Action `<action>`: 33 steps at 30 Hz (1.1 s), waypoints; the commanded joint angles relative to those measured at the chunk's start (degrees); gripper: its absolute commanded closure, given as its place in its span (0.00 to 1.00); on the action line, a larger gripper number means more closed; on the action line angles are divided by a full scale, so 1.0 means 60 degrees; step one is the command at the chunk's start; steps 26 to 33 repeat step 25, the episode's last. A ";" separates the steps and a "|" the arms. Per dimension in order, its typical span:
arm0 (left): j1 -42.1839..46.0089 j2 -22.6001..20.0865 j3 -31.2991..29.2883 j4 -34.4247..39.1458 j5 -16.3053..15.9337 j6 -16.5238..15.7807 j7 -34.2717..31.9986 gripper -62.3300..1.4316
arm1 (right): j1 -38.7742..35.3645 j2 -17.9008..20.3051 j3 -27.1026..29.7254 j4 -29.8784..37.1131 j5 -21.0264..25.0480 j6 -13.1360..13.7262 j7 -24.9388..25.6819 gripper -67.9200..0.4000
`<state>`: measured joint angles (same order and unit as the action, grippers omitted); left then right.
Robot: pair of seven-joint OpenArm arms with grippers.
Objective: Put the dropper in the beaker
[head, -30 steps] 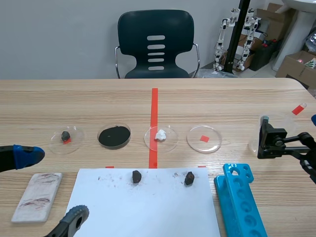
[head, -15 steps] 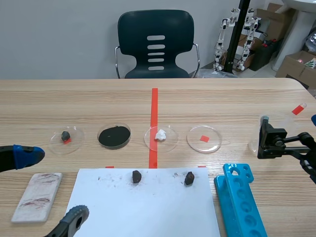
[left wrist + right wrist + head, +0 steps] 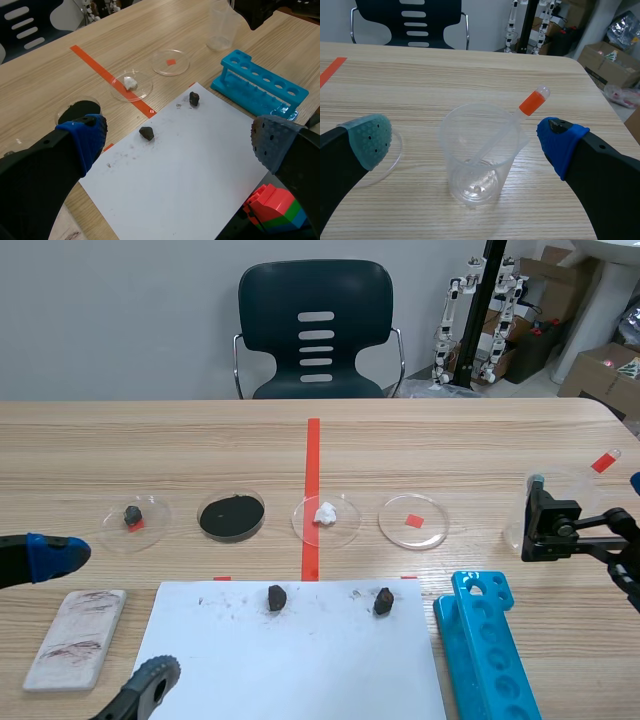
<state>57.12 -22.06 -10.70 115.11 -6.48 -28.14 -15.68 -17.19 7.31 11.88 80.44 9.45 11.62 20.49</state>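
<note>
Already done: dropper (image 3: 512, 122) leans inside beaker (image 3: 477, 165); right gripper (image 3: 465, 142) spread wide before it, holding nothing; left gripper (image 3: 177, 142) likewise wide, empty. Only retreat left.

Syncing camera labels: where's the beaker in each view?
Scene view: beaker at far right, partly hidden by the right arm.
Left wrist view: beaker ahead of the left pincer, beyond the blue rack.
Right wrist view: beaker between the open right pincer's fingers, dropper leaning inside.
Shared landmark: the clear dish nearest it.
</note>
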 commanded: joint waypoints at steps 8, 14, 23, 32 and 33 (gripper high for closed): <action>-0.0029 0.0018 -0.0062 0.0058 -0.0091 0.0022 -0.0138 0.03 | 0.0087 0.0157 0.0022 0.0109 0.0025 0.0000 0.0138 0.11; -0.0029 0.0018 -0.0062 0.0058 -0.0091 0.0022 -0.0138 0.03 | 0.0091 0.0157 0.0018 0.0109 0.0025 0.0000 0.0135 0.11; -0.0029 0.0018 -0.0062 0.0058 -0.0091 0.0022 -0.0138 0.03 | 0.0117 0.0157 0.0018 0.0109 0.0029 0.0004 -0.0040 0.11; -0.0029 0.0018 -0.0062 0.0058 -0.0091 0.0022 -0.0138 0.03 | 0.0164 0.0157 0.0018 0.0109 0.0022 0.0004 -0.0036 0.11; -0.0029 0.0018 -0.0062 0.0058 -0.0091 0.0022 -0.0138 0.03 | 0.0164 0.0157 0.0018 0.0109 0.0022 0.0004 -0.0036 0.11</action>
